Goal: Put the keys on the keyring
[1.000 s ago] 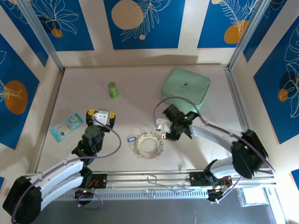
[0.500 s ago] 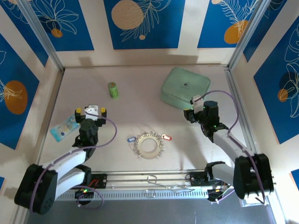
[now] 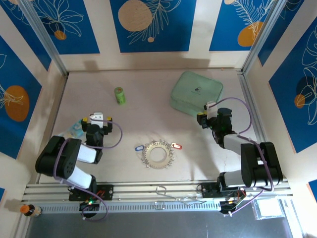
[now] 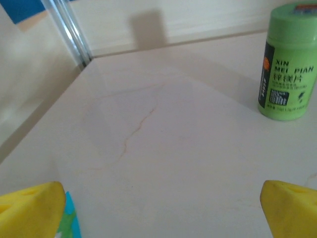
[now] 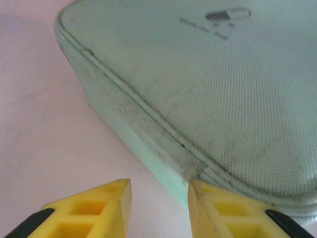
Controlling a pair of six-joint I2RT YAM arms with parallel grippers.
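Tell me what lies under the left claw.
A blue and white packet lies partly under the open left claw; one end shows beside it. The rest is covered, so its print cannot be read.

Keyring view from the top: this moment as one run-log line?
blue-tagged key, red-tagged key flank keyring | left gripper open, empty | right gripper open, empty, facing green case

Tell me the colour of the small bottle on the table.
The bottle is bright green; left wrist view shows it best.
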